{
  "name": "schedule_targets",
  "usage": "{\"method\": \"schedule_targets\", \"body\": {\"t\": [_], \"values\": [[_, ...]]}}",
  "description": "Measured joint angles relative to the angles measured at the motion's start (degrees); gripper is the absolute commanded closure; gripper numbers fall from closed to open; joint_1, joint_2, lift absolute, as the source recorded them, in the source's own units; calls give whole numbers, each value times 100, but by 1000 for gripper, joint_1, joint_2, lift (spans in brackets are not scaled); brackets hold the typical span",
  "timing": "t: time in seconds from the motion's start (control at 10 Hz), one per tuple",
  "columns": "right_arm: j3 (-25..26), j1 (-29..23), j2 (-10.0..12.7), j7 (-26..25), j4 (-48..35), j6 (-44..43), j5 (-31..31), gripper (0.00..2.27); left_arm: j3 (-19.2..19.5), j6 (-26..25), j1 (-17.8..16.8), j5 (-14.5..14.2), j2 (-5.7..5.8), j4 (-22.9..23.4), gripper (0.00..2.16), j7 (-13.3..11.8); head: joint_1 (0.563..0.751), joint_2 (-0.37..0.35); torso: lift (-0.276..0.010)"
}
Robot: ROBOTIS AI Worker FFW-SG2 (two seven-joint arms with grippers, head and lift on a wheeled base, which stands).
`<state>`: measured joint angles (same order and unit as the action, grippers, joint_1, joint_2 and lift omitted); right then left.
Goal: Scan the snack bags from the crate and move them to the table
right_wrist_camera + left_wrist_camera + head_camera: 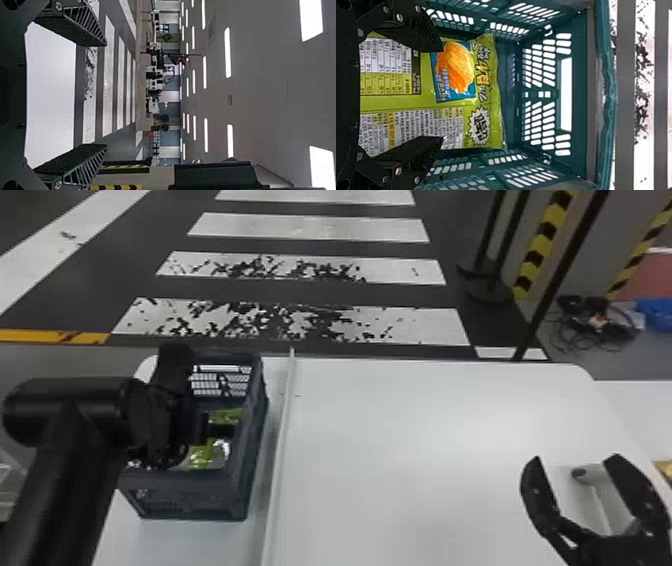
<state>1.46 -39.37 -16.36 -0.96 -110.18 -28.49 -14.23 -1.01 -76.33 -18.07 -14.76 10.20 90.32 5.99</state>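
My left pincer (200, 429) is spread wide in the crate (250, 450), green snack bag (455, 99) before its fingers, contact unclear. Perforated walls flank it, gap to the end wall (581, 71) ahead. My right pincer (574, 459), also spread, hangs over the table (400, 415).

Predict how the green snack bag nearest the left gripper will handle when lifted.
The green snack bag will probably flex: its edge looks thin and crinkled. Its glossy film may prove slippery. As a snack packet, it is likely light for its size.
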Motion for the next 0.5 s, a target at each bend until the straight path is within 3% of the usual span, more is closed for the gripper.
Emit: {"method": "schedule_targets", "body": {"t": [0.1, 0.2, 0.3, 0.4, 0.5], "values": [[-5, -4, -10, 0, 21, -64, 1, 87, 2, -7, -19, 0, -1, -106, 238, -6, 695, -5, -95], [-9, -9, -15, 0, 40, -140, 1, 87, -1, 0, -43, 2, -5, -217, 414, -30, 695, -5, -95], [-14, -21, -21, 0, 60, -231, 0, 83, -12, 38, -78, 39, -40, -379, 731, -102, 695, -8, -95], [-14, -37, -33, 0, 80, -338, 0, 80, -20, 118, -100, 92, -78, -512, 1396, -141, 695, -13, -95], [-11, -58, -43, 0, 91, -454, -1, 80, -32, 274, -101, 176, -131, -623, 1727, -97, 695, -14, -95]]}}
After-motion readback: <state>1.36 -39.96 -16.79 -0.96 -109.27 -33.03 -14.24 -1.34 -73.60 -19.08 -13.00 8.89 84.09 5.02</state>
